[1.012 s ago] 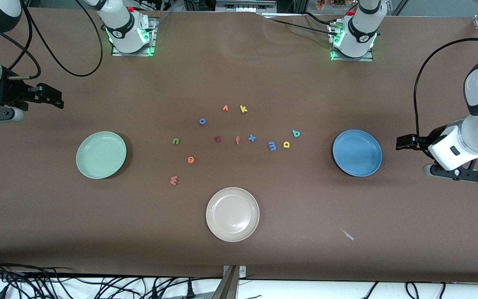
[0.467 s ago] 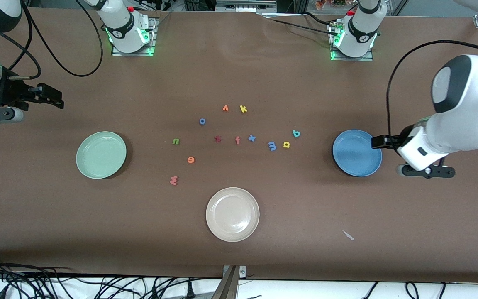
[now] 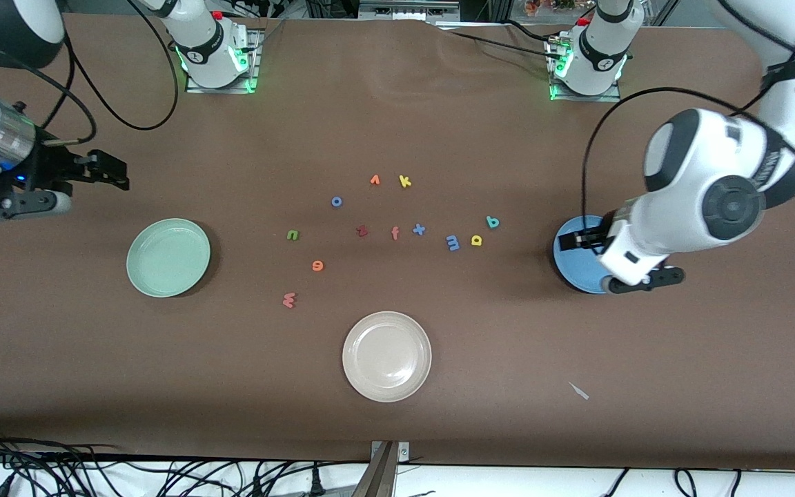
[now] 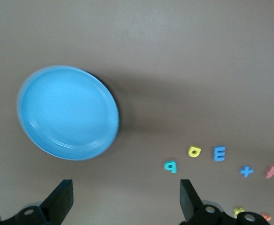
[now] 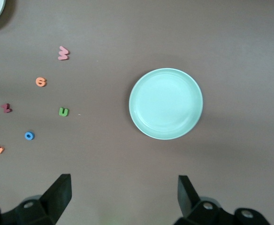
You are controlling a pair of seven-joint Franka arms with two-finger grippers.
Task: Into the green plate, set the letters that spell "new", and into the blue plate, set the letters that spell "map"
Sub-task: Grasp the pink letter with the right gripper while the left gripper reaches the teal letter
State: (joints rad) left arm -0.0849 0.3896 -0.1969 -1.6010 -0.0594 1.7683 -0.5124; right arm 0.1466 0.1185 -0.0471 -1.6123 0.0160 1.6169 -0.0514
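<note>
Both plates sit bare and nothing is sorted: the mint green plate [image 3: 168,257], left of centre in the front view, and the blue plate [image 3: 580,266], at right, have received no letters. All six lie loose mid-frame on the brown counter [image 3: 397,414]: green "n" [image 3: 292,235], orange "e" [image 3: 317,265] and salmon "w" [image 3: 289,299] toward the green plate; blue "m" [image 3: 453,242], yellow "a" [image 3: 477,240] and teal "p" [image 3: 493,221] toward the blue. The left tool [image 3: 575,241], fingers apart and empty, hangs over the blue plate; the right tool [image 3: 111,172], also spread and empty, hovers at upper left.
</note>
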